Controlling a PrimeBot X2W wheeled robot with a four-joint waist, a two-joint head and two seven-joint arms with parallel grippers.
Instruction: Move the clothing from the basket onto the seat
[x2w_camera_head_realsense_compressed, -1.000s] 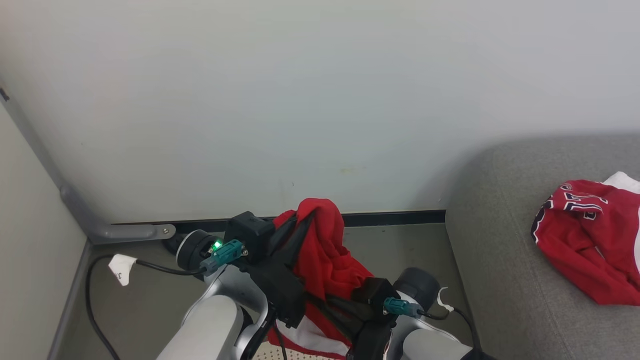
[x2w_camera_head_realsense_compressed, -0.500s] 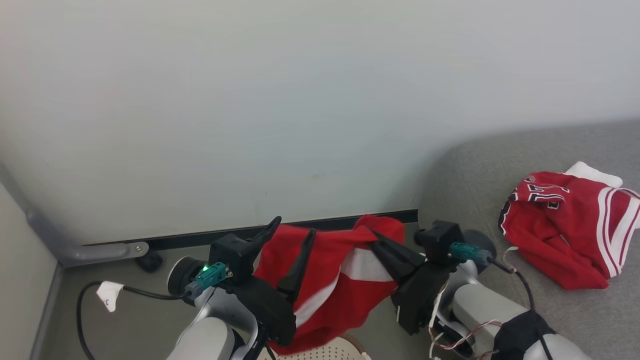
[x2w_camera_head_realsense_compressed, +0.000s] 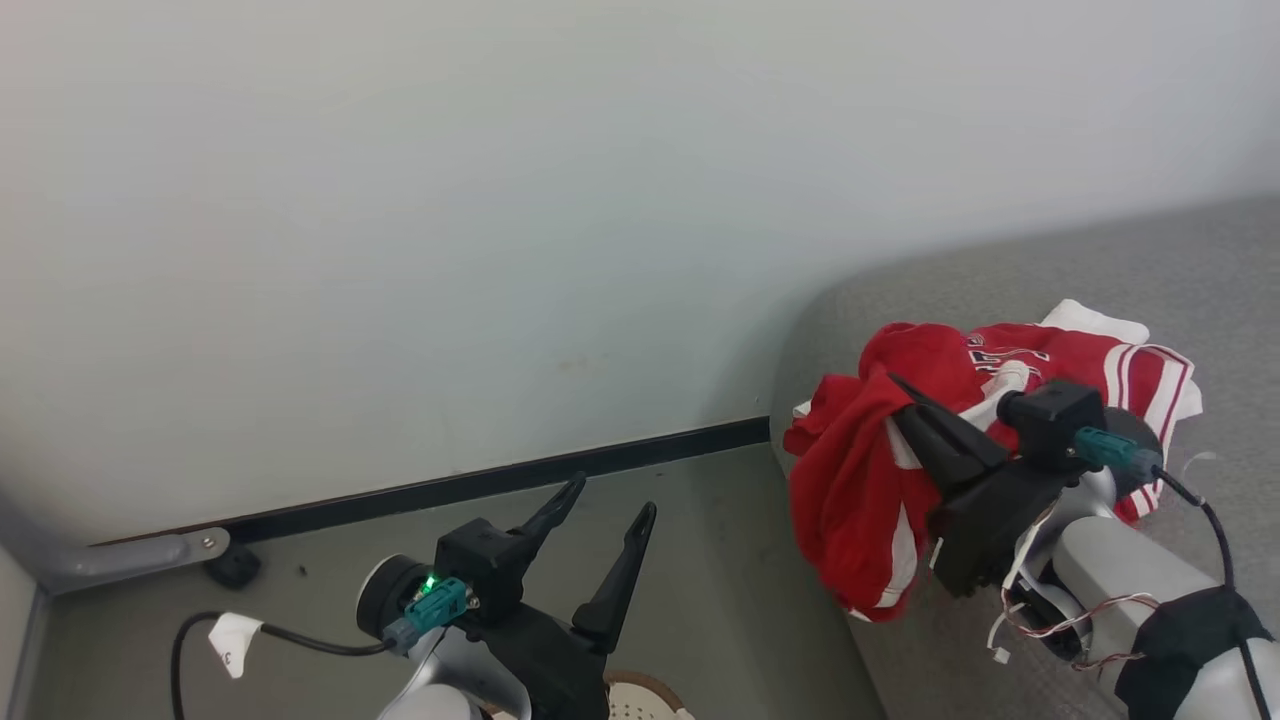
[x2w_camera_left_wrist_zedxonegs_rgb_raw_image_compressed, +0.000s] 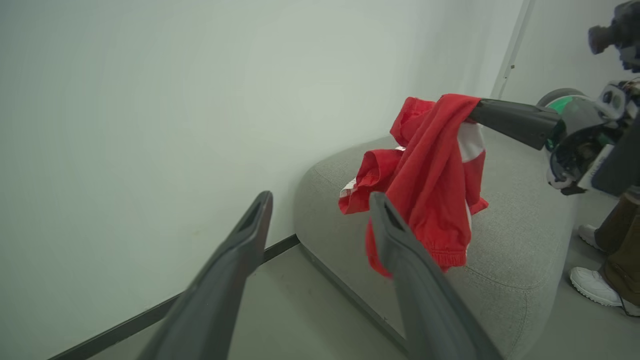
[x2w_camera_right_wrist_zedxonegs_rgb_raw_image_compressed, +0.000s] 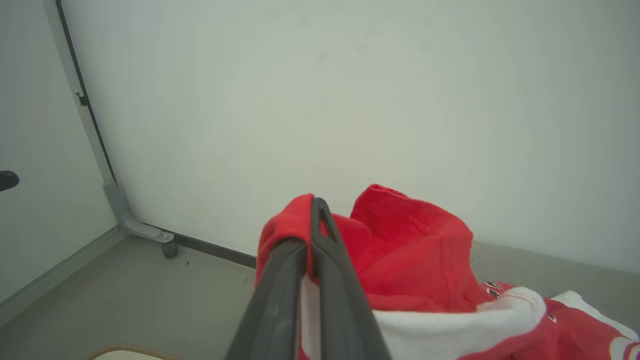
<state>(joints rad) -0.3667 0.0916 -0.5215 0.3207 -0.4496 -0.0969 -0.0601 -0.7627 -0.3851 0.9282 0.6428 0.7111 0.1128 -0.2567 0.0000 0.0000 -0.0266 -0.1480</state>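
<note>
Plainly, the right pincer (x2w_camera_head_realsense_compressed: 900, 392) had its two long dark fingers pressed together on a fold of a soft red garment (x2w_camera_head_realsense_compressed: 850, 500). The cloth bunched over the fingertips and hung in limp folds, showing white panels and a gathered hem at the bottom. It hung at the rounded corner of the seat (x2w_camera_head_realsense_compressed: 1000, 280), a grey cushion of coarse woven fabric. Whether its lower hem touched the cushion could not be made out.

A second garment (x2w_camera_head_realsense_compressed: 1100, 350) lay crumpled on the seat just behind, red with white stripes and dark, white-edged numerals. The pincer and the hanging cloth hid part of it, so the figures could not be read.

The left pincer (x2w_camera_head_realsense_compressed: 613, 495) stood wide open with nothing in it, its tapered fingers raised above the grey floor (x2w_camera_head_realsense_compressed: 720, 560).

Only a sliver of the basket (x2w_camera_head_realsense_compressed: 640, 700) showed at the bottom edge: cream perforated plastic under a brown rim, its contents cut off. In the left wrist view a person's white shoe (x2w_camera_left_wrist_zedxonegs_rgb_raw_image_compressed: 595, 285) stood beside the seat.
</note>
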